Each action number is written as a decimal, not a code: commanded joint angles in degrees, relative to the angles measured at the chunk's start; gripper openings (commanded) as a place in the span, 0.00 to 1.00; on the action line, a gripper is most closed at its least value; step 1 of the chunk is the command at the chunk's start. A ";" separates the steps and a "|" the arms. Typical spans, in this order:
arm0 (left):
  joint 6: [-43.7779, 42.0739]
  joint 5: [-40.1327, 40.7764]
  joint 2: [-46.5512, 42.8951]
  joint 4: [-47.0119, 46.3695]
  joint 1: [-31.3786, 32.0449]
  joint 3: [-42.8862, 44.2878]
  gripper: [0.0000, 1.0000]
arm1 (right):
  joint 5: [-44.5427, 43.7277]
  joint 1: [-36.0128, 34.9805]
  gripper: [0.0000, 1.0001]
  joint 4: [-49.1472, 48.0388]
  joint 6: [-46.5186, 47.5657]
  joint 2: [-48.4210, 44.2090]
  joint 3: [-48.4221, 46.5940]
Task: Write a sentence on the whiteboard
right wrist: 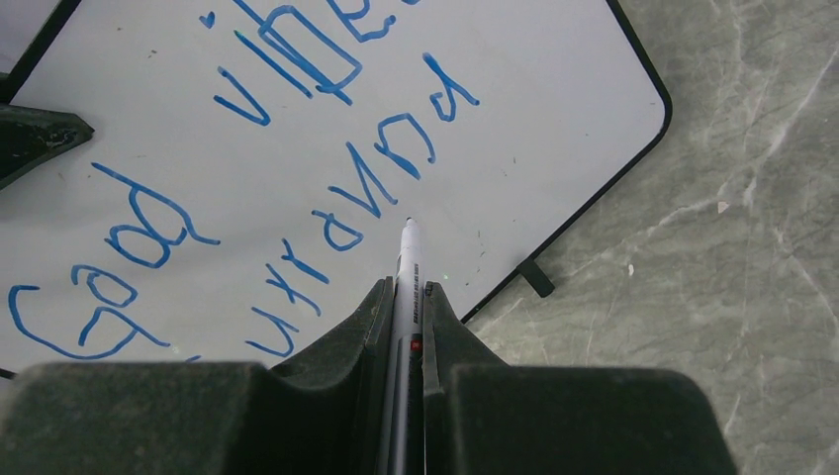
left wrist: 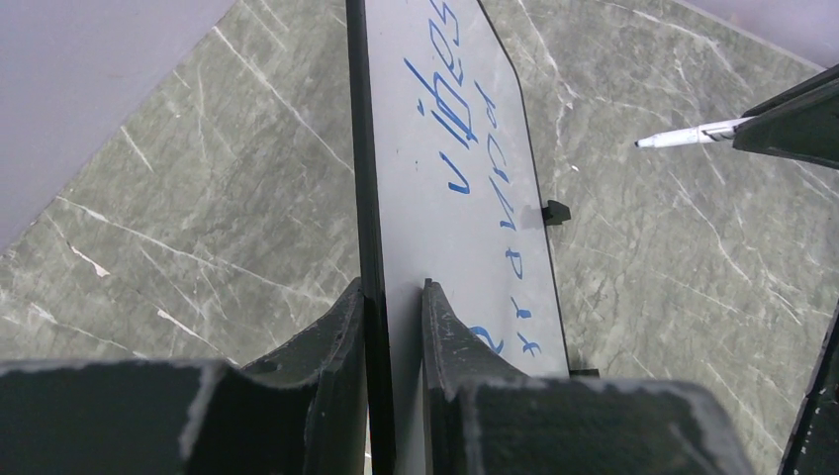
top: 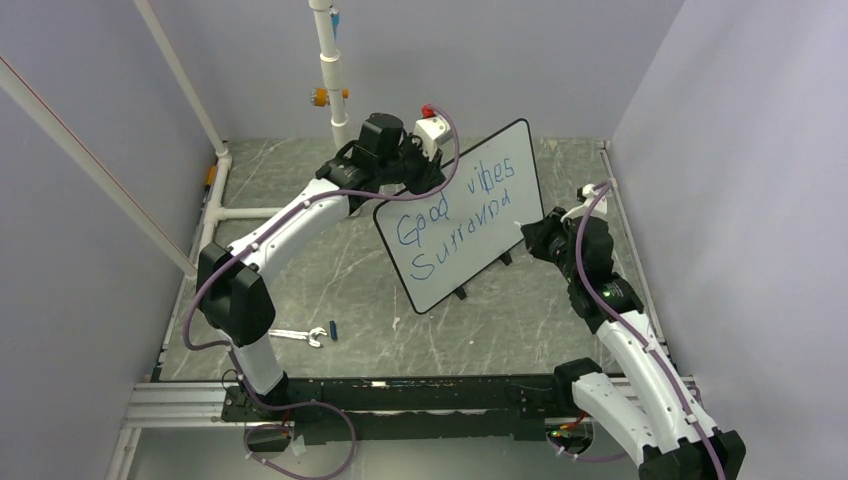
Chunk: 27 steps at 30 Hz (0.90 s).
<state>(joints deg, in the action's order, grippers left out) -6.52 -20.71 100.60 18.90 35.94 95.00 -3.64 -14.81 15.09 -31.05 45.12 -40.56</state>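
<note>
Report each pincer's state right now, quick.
Left pincer: closed, clamping the edge of the whiteboard.
Right pincer: closed, holding the marker.

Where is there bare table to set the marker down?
Widest bare patch: the table between the left arm and the whiteboard. Also the near strip from the board's feet to the rail, right of the metal tool and blue piece. Crowded: the board's right edge, where the right gripper holds the marker, and its top edge, in the left gripper.
</note>
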 commanded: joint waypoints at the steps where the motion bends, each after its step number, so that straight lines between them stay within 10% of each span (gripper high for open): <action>1: -5.78 2.18 4.59 11.71 2.64 -3.84 0.00 | -1.53 -0.13 0.00 0.25 1.05 -1.29 -3.23; 27: -10.51 7.94 6.63 9.21 1.36 -8.08 0.22 | -2.02 -0.11 0.00 0.82 1.65 -2.40 -3.02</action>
<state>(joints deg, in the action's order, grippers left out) -8.78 -15.55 101.49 13.74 35.40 91.83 -5.48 -14.81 17.15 -30.00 43.13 -41.89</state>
